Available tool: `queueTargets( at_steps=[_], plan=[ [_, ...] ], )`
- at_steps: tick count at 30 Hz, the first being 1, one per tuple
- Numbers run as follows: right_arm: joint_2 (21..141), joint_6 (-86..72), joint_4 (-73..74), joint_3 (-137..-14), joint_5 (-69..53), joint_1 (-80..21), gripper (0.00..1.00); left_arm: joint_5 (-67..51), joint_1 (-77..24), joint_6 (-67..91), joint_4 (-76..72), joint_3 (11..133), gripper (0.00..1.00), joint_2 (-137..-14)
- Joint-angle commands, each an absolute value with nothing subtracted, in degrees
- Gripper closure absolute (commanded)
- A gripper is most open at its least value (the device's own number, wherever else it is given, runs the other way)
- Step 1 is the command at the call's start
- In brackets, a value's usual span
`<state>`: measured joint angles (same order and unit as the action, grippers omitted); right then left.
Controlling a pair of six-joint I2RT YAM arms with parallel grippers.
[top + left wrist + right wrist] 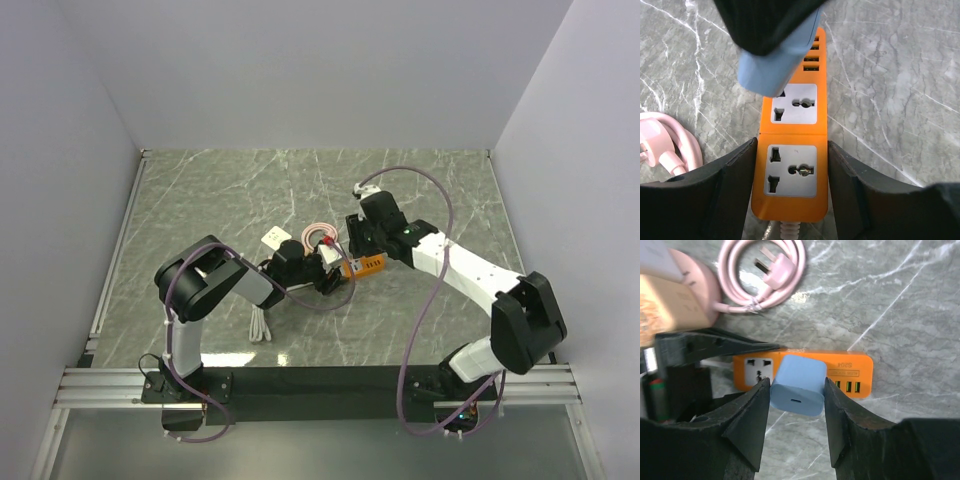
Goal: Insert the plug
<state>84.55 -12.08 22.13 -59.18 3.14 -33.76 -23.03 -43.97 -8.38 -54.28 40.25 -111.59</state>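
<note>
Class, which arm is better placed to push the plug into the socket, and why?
Right. The right pincer grips the blue plug over the orange power strip's open socket; the left pincer only straddles the strip's cable end.

The orange power strip [862, 371] bears "S204" (smaller print beneath is too blurred).

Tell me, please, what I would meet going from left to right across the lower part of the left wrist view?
Pink coiled cable → one black end effector finger → orange plastic power strip → the other black finger.
</note>
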Motion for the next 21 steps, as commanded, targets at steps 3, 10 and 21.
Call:
queueTargets(
  at_steps=[3,10,21],
  plan=[
    [80.9,-11.5,21.2,-58.7,0.9,-34.0,1.00,-22.7,-43.9,-10.0,-54.1,42.0,0.38,-111.8],
    [83.1,-11.1,21.4,-59.1,0.2,-34.0,1.00,-22.1,-44.0,-9.9,-56.2,40.1,0.38,-110.8],
    [79.3,-10.5,19.6,-56.7,-7.9,-34.0,1.00,-21.9,-43.9,-7.0,-79.1,31.2,0.33,-107.0]
  ],
)
